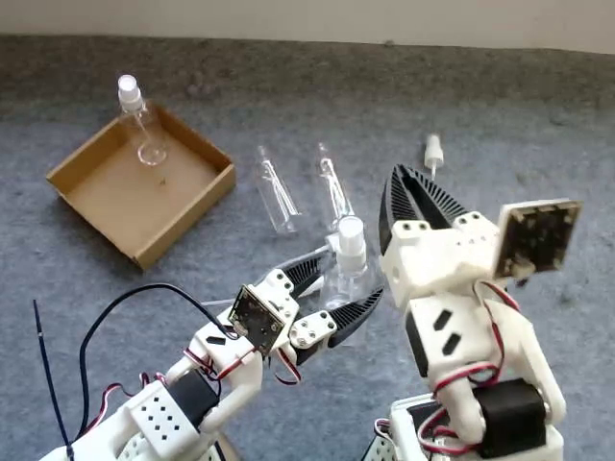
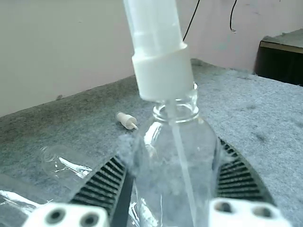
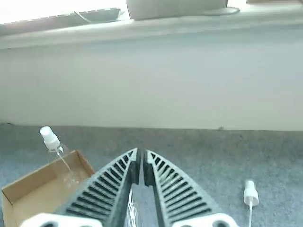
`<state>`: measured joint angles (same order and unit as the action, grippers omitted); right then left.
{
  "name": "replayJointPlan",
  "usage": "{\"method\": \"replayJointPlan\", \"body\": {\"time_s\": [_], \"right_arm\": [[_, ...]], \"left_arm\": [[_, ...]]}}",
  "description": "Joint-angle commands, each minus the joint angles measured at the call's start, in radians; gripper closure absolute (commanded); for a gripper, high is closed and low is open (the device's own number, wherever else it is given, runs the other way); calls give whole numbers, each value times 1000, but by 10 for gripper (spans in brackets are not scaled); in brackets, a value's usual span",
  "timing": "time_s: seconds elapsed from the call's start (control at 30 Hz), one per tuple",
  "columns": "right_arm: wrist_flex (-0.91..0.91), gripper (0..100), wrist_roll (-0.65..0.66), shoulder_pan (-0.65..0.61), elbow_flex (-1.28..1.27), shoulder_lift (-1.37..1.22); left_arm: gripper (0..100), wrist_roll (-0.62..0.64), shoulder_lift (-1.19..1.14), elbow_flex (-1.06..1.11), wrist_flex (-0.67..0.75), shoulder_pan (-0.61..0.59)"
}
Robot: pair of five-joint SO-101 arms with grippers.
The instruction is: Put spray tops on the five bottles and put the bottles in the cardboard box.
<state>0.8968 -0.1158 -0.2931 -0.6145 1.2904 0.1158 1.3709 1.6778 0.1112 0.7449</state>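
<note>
My left gripper (image 1: 336, 291) is shut on a clear bottle (image 1: 343, 280) held upright above the carpet; its black fingers (image 2: 102, 182) flank the glass (image 2: 175, 161). A white spray top (image 2: 158, 52) sits slightly tilted on the bottle's neck, its tube inside. My right gripper (image 1: 402, 178) hangs just right of that bottle, raised, shut and holding nothing (image 3: 140, 158). Two topless bottles (image 1: 277, 197) (image 1: 332, 187) lie on the carpet beyond. A loose spray top (image 1: 433, 152) (image 3: 249, 194) lies farther right. One capped bottle (image 1: 136, 120) leans in the cardboard box (image 1: 183, 226).
The cardboard box's (image 3: 28, 189) low walls stand at the far left. Grey carpet runs to a pale wall at the back. A black cable (image 1: 115, 317) loops beside the left arm's base.
</note>
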Motion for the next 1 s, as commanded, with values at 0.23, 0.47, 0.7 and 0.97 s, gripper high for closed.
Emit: {"method": "replayJointPlan", "body": {"time_s": [0.23,0.47,0.7,0.97], "right_arm": [[-77,993,9,-113,139,-173],[-79,993,9,-119,194,-275],[-13,993,5,-122,194,-240],[119,993,11,-219,197,-234]], "left_arm": [[934,5,18,27,18,8],[934,5,18,27,18,8],[934,5,18,27,18,8],[934,5,18,27,25,-68]]}}
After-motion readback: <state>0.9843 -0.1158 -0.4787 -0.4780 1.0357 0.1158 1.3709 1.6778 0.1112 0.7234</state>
